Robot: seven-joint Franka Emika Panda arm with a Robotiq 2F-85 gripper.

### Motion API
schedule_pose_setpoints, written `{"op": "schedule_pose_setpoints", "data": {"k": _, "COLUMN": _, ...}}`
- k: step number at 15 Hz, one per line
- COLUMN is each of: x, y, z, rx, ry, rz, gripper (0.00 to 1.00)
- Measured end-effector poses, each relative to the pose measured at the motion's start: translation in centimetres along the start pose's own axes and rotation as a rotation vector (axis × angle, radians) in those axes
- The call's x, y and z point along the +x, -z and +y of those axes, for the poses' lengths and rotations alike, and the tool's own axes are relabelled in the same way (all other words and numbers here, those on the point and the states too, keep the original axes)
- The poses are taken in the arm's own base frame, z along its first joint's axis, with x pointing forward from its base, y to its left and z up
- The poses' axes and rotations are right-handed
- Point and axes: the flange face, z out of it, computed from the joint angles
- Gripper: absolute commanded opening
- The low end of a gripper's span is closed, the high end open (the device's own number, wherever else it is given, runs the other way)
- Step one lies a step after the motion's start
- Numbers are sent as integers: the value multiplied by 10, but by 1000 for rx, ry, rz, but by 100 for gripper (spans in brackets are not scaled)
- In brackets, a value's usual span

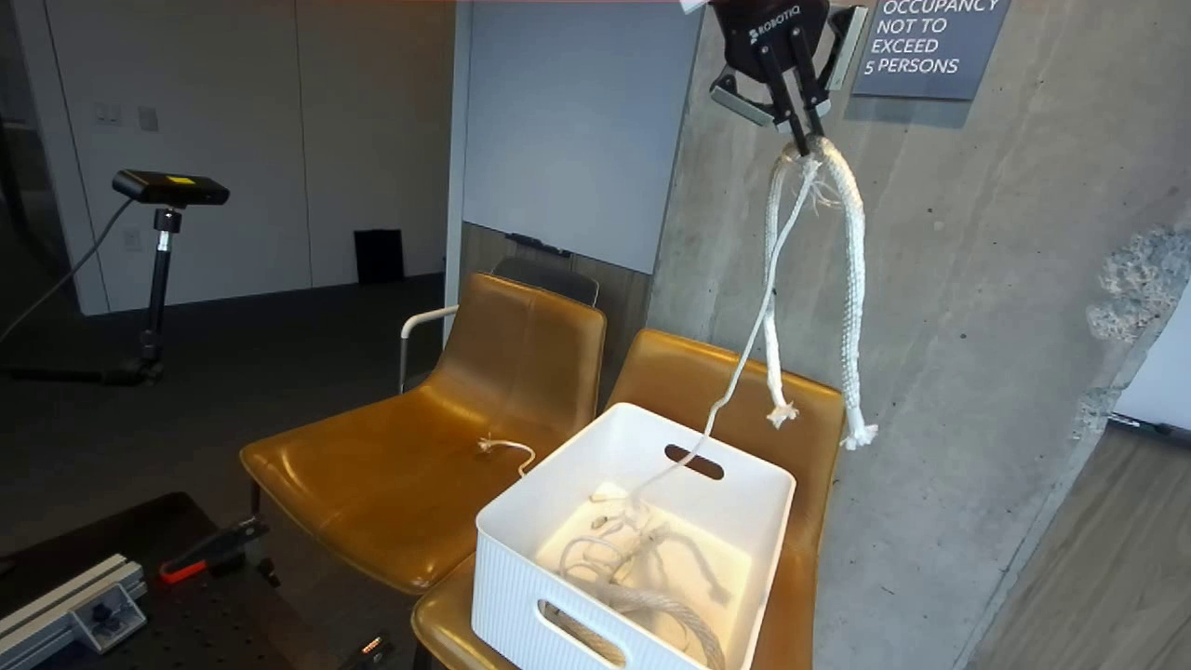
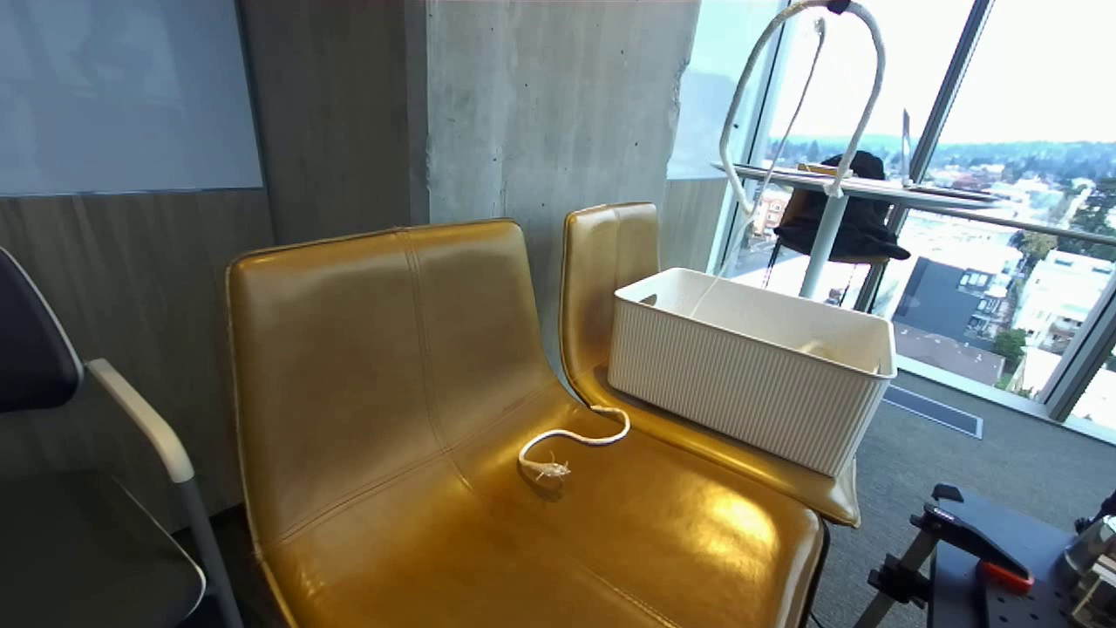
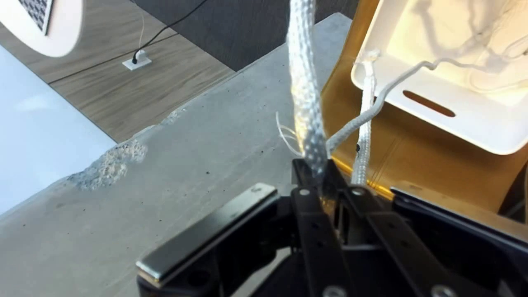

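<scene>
Fingers [image 1: 799,135] clamped on white rope [image 1: 854,279] | thin cord [image 3: 350,128]: lower end lost in rope tangle [image 1: 668,603] inside bin [image 1: 510,569]

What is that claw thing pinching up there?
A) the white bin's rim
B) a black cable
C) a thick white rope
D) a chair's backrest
C: the gripper is closed on the thick white rope, whose two frayed ends hang down below it.

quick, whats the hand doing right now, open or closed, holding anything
Hand: closed, holding a white braided rope by its bend; a thinner white cord also runs from the grip down into the white ribbed bin.
</scene>
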Motion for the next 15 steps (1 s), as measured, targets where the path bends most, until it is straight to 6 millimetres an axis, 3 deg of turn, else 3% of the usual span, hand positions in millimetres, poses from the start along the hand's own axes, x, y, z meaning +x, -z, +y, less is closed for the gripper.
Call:
{"op": "schedule_pose_setpoints", "data": {"k": 3, "x": -17, "y": -5, "z": -40, "rx": 72, "ry": -11, "rz": -26, "gripper": 3}}
{"op": "schedule_pose_setpoints", "data": {"k": 7, "x": -21, "y": -4, "z": -90, "rx": 138, "ry": -12, "rz": -33, "gripper": 3}}
{"op": "schedule_pose_setpoints", "data": {"k": 9, "x": -26, "y": -8, "z": -97, "rx": 147, "ry": -17, "rz": -23, "gripper": 3}}
{"op": "schedule_pose_setpoints", "data": {"k": 13, "x": -33, "y": -15, "z": -90, "rx": 134, "ry": -56, "rz": 29, "gripper": 3}}
{"op": "schedule_pose_setpoints", "data": {"k": 14, "x": -34, "y": -17, "z": -89, "rx": 134, "ry": -65, "rz": 38, "gripper": 36}}
{"op": "schedule_pose_setpoints", "data": {"k": 15, "x": -33, "y": -19, "z": -89, "rx": 136, "ry": -72, "rz": 45, "gripper": 38}}
